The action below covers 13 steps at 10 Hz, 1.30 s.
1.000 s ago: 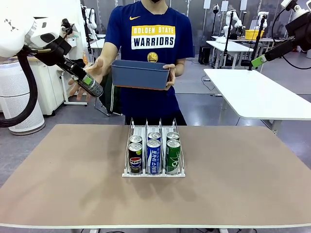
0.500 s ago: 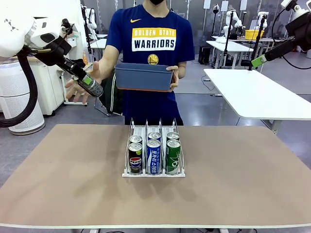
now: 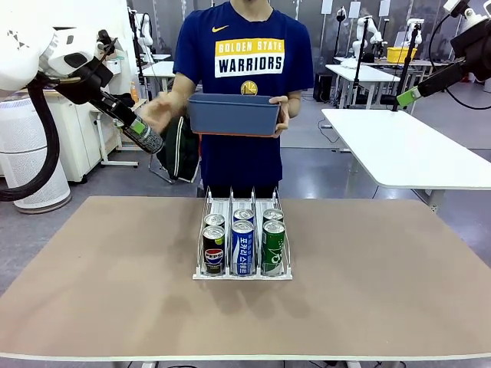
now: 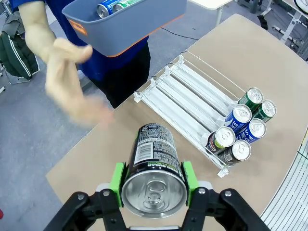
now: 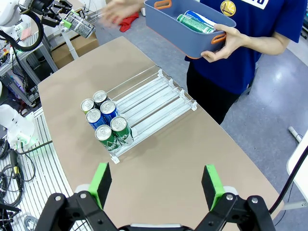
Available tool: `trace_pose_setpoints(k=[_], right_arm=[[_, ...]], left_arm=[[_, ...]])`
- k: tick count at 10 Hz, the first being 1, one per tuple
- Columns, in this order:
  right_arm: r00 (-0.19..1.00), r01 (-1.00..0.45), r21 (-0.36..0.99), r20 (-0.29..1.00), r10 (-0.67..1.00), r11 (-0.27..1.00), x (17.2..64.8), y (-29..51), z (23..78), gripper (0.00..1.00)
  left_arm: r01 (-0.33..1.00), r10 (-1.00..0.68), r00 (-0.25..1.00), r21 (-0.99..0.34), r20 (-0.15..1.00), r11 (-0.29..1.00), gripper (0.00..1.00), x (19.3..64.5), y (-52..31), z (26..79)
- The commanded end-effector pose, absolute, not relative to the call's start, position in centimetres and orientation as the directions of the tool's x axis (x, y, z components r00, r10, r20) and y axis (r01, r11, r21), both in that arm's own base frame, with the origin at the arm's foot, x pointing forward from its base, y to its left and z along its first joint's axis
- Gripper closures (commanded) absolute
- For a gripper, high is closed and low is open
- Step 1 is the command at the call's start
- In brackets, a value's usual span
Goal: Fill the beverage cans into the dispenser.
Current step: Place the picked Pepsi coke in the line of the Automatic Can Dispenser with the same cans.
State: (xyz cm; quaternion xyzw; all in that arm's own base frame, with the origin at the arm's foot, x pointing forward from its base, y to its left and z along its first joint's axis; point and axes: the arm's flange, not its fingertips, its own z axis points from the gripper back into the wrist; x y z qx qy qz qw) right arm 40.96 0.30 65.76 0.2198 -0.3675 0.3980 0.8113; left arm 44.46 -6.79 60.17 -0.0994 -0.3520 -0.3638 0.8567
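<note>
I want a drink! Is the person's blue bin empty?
No, a green can and a blue-and-white can lie inside the blue bin.

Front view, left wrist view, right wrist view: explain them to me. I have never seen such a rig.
Two white robot arms share a brown table with a person. The front view looks across the table from the robot's side toward the person. Each wrist view comes from a camera on one arm, looking along its two-finger claw. On the table stands a white wire dispenser with three lanes. Six beverage cans sit at the end nearest the robot, two per lane. The left gripper is closed on a dark can, held in the air. The right gripper is open and holds nothing. The person holds a blue-grey bin with more cans inside.
</note>
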Motion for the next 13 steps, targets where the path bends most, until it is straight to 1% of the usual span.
trace_pose_setpoints(k=[1, 2, 3, 4, 6, 8, 9, 10, 11, 12, 13], right_arm=[[0.393, -0.825, 0.068, 0.783, 0.483, 0.561, 41.2, 0.3, 65.6, 0.0], [0.393, -0.825, 0.068, 0.783, 0.483, 0.561, 41.2, 0.3, 65.6, 0.0], [0.393, -0.825, 0.068, 0.783, 0.483, 0.561, 41.2, 0.3, 65.6, 0.0], [0.393, -0.825, 0.068, 0.783, 0.483, 0.561, 41.2, 0.3, 65.6, 0.0], [0.393, -0.825, 0.068, 0.783, 0.483, 0.561, 41.2, 0.3, 65.6, 0.0], [0.393, -0.825, 0.068, 0.783, 0.483, 0.561, 41.2, 0.3, 65.6, 0.0], [0.393, -0.825, 0.068, 0.783, 0.483, 0.561, 41.2, 0.3, 65.6, 0.0], [0.393, -0.825, 0.068, 0.783, 0.483, 0.561, 41.2, 0.3, 65.6, 0.0], [0.393, -0.825, 0.068, 0.783, 0.483, 0.561, 41.2, 0.3, 65.6, 0.0], [0.393, -0.825, 0.068, 0.783, 0.483, 0.561, 41.2, 0.3, 65.6, 0.0], [0.393, -0.825, 0.068, 0.783, 0.483, 0.561, 41.2, 0.3, 65.6, 0.0]], left_arm=[[0.693, -0.553, 0.488, 0.086, 0.675, 0.716, 0.42, 44.5, -6.8, 60.2], [0.644, -0.504, 0.58, 0.017, 0.64, 0.764, 0.42, 44.5, -6.5, 60.2], [0.639, -0.494, 0.597, -0.002, 0.632, 0.769, 0.42, 44.3, -6.6, 60.4], [0.64, -0.489, 0.627, -0.043, 0.606, 0.767, 0.42, 43.1, -7.4, 60.4], [0.63, -0.516, 0.67, -0.042, 0.534, 0.775, 0.42, 40.2, -10.9, 59.1], [0.64, -0.577, 0.702, -0.014, 0.417, 0.769, 0.42, 37.3, -12.9, 57.8], [0.642, -0.589, 0.71, -0.011, 0.386, 0.767, 0.42, 36.1, -14.5, 57.1], [0.654, -0.602, 0.702, -0.009, 0.38, 0.757, 0.42, 34.7, -15.4, 56.6], [0.657, -0.601, 0.712, -0.043, 0.363, 0.753, 0.42, 33.7, -16.4, 55.9], [0.651, -0.586, 0.713, -0.052, 0.385, 0.757, 0.42, 33.3, -18.1, 55.2], [0.649, -0.587, 0.723, -0.069, 0.363, 0.757, 0.42, 33.1, -19.4, 54.2]])
